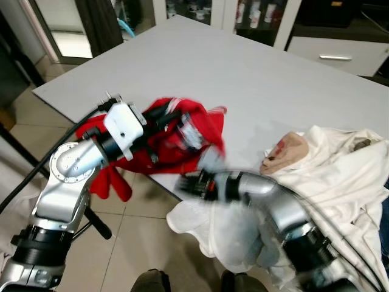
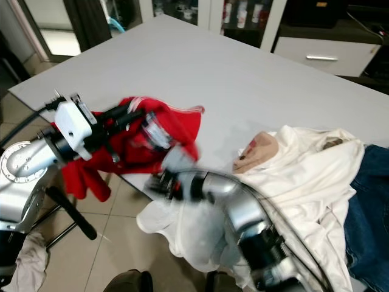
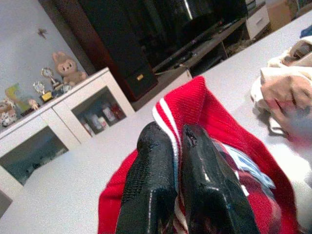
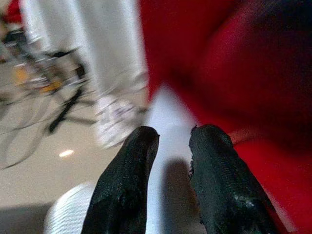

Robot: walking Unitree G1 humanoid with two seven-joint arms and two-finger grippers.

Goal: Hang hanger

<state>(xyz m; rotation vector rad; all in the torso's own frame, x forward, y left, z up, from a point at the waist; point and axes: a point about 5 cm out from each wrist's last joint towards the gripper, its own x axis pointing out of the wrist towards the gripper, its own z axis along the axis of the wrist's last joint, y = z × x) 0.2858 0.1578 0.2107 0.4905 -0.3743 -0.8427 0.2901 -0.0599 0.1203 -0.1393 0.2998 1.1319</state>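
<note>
Pale grey counter [image 1: 243, 79], flat top, one corner toward the robot's left. A red garment [image 1: 194, 131] with white stripes lies on its near edge, part of it hanging over the side. To the robot's right, a heap of white clothing [image 1: 340, 176] rests on the top and spills over the near edge; a beige piece [image 1: 285, 152] with red marks sits against the heap. Blue denim [image 2: 371, 201] lies just beside the white heap, at far right. Below: beige tiled floor [image 1: 140, 243].

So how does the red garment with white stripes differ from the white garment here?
The red striped garment is held in the left gripper, bunched at the grey table's near edge; the white garment lies loose, with no gripper on it. The red looks smaller, the white sprawls wider. Both are crumpled and overhang the edge.
</note>
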